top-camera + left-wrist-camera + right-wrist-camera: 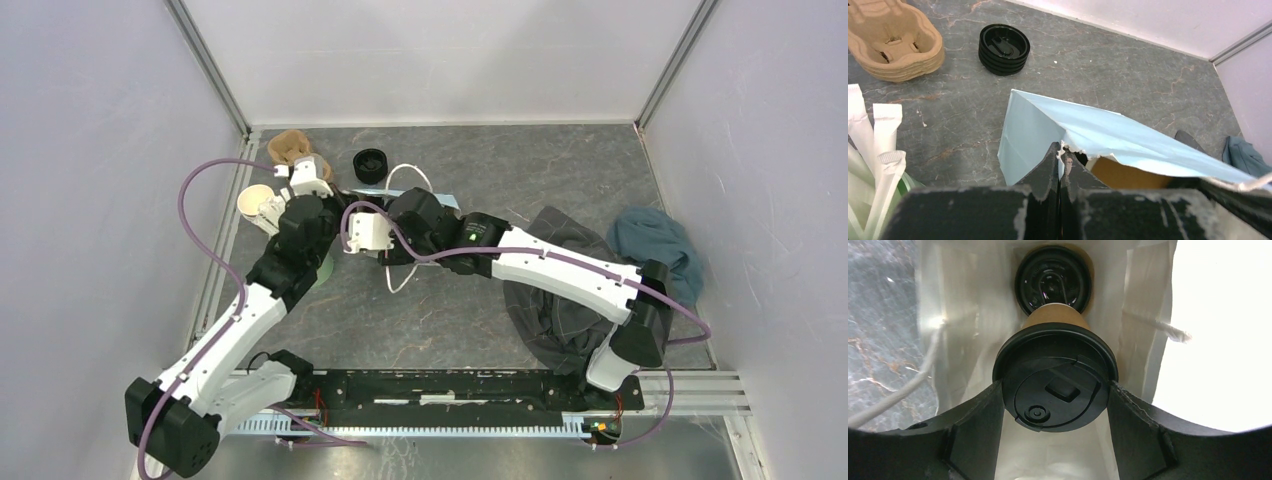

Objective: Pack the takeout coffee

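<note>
This is looking like a robotics lab test cell: plain white panel walls [440,60] and silver aluminium corner posts [208,65] are enclosing a grey marbled tabletop [440,320]. At six o'clock, a black mounting rail [450,388] is carrying the white-and-black left arm [235,330] and right arm [565,268], both trailing purple cables [183,205].

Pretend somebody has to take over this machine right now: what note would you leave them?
Grippers: the left gripper is shut, pinching the rim of the paper bag to hold it open. The right gripper is closed on the second lidded cup, at the bag's mouth.
Done: the first lidded cup sits deeper in the bag.
Left to do: set the second lidded cup in next to it, release it, pull out, then let go of the bag.
</note>
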Available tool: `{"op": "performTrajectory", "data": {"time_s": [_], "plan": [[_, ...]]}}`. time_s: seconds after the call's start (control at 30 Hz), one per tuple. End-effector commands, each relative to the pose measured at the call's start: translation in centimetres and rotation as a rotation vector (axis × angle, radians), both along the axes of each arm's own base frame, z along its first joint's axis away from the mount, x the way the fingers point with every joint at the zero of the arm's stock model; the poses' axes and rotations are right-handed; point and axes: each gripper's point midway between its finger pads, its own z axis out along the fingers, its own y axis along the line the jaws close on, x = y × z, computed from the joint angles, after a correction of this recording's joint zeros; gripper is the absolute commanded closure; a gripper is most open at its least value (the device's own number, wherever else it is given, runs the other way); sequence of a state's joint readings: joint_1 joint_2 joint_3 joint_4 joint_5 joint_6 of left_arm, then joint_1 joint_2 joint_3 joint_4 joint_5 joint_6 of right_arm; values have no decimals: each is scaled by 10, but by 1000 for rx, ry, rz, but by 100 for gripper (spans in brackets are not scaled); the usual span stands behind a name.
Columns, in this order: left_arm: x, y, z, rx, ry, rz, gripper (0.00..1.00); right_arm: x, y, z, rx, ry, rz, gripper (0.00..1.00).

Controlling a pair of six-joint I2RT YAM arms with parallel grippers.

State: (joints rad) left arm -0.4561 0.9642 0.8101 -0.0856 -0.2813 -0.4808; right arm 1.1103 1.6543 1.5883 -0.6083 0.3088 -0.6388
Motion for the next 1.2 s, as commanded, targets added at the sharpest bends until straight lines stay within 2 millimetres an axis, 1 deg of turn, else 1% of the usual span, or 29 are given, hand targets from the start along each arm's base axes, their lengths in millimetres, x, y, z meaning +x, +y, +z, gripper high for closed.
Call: {"op": "performTrajectory", "data": {"time_s": [0.0,0.1,0.27,0.37,0.43,0.5,0.57,0.63,0.73,0.83,0.93,1.03,1.17], "plan": [[-3,2,36,-61,-174,-4,98,21,-2,14,34,-76,32,100],[-6,4,36,-58,-188,-5,98,23,-8,10,-12,-81,55,100],[-11,1,30,-67,-183,-29,98,27,-21,5,-101,-109,74,100],[-14,-1,24,-70,-183,-48,98,24,-16,2,-141,-122,148,100],[-16,-3,19,-71,-180,-59,98,28,-15,3,-145,-145,162,100],[-17,-4,17,-69,-177,-68,98,28,-8,1,-150,-144,202,100],[-18,-5,11,-63,-171,-78,98,26,-4,-6,-171,-135,247,100],[-19,-5,8,-60,-171,-85,98,25,-2,-12,-177,-123,267,100],[-20,-6,3,-52,-167,-95,98,18,-2,-21,-179,-87,303,100],[-22,-7,0,-46,-166,-102,98,17,-10,-34,-212,-78,295,100],[-23,-7,-4,-38,-161,-108,98,23,-23,-44,-242,-87,268,100],[-24,-7,-5,-26,-155,-117,98,32,-32,-39,-234,-107,229,100],[-27,-10,-7,-4,-153,-134,98,31,-37,-29,-211,-106,211,100]]}}
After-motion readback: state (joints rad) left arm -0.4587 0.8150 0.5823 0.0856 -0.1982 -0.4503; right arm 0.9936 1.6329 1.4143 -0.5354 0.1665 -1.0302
